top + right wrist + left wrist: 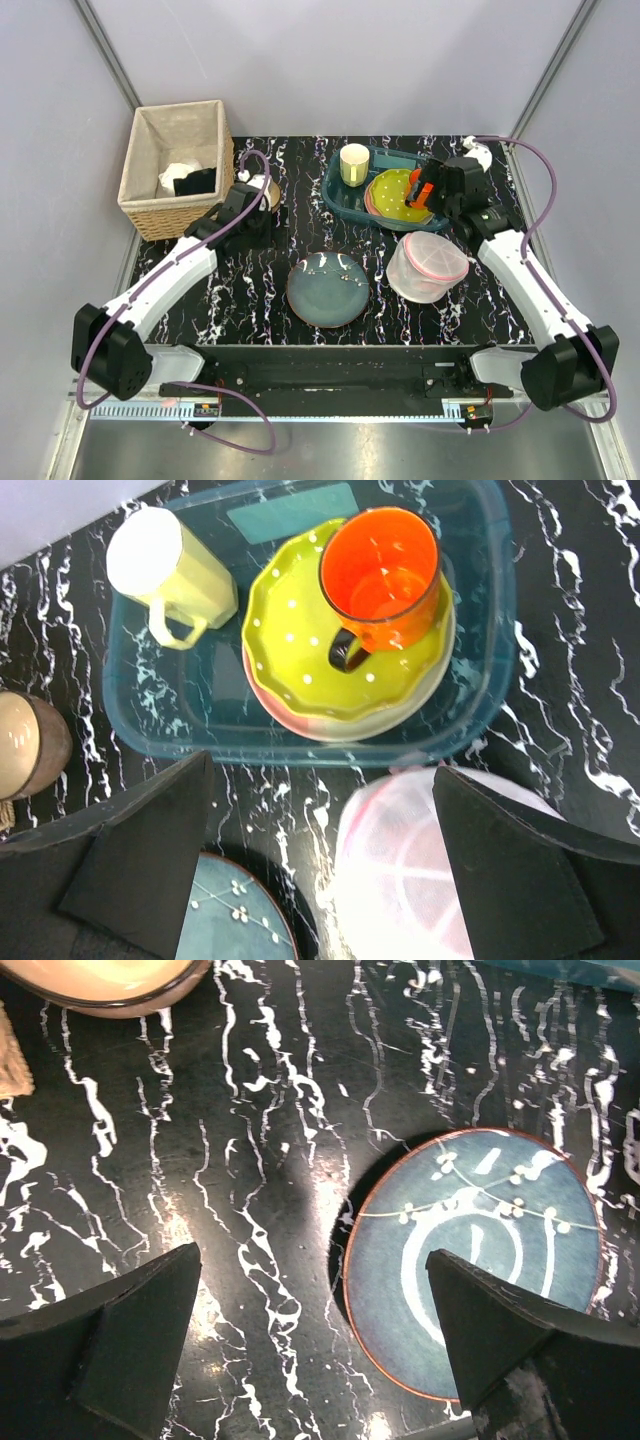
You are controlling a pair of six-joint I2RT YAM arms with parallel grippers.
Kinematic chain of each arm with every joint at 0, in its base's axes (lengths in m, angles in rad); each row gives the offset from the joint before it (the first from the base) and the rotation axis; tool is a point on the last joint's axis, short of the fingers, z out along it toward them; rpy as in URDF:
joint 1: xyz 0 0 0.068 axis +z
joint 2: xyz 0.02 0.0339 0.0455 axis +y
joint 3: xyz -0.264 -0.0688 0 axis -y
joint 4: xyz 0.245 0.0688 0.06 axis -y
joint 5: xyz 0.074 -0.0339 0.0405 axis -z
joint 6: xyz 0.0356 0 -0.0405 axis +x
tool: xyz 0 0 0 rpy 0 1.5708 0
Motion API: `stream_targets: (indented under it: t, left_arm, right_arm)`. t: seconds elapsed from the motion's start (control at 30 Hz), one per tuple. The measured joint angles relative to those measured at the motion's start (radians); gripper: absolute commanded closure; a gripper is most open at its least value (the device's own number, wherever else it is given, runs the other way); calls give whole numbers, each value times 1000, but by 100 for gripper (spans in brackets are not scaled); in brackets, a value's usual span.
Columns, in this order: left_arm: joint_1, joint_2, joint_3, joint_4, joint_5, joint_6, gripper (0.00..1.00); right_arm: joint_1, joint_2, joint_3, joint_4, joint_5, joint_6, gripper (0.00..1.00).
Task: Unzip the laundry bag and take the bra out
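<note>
The laundry bag [426,266], a round white mesh pouch with pink zip trim, stands on the black marbled table to the right of the blue-grey plate [327,289]. It also shows in the right wrist view [420,870], low and blurred. The bra cannot be made out; only a pink tint shows through the mesh. My right gripper [428,195] [322,764] is open and empty, above the tray's near edge, just behind the bag. My left gripper [258,222] [312,1253] is open and empty over bare table, left of the plate [480,1260].
A teal tray [340,195] at the back holds a pale yellow mug [354,163], stacked yellow and pink plates [390,190] and an orange mug [380,570]. A brown bowl [100,985] sits by the left gripper. A wicker basket [150,215] with white and black cloths stands back left.
</note>
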Motion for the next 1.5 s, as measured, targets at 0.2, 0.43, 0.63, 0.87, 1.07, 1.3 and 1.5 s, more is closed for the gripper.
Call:
stream_targets:
  t: [0.2,0.43,0.63,0.87,1.07,1.3,1.5]
  left_arm:
    - [1,51,24,-48,-47,-26,1]
    - [0,85,50,-48,-21,-107,1]
    - [-5,86,50,-40,23,-155,1]
    - [-27,87,50,-22,58,-172,1]
    - [-34,96,52,-13,72,-171,1]
    - [-41,111,54,34,106,-173,1]
    - [-57,114,53,68,129,-185,1]
  right_arm:
    - [1,-39,-4,-126,-85,-16,0]
    - [47,-8,-86,-226,-166,-9,4]
    - [73,-8,-229,-258,-101,43,75]
    - [75,-86,-264,-291,-42,83,100]
    - [77,-288,-253,-298,-43,80,100]
    - [77,-351,-259,-295,-80,94,100]
    - [79,-370,-307,-211,-177,122,57]
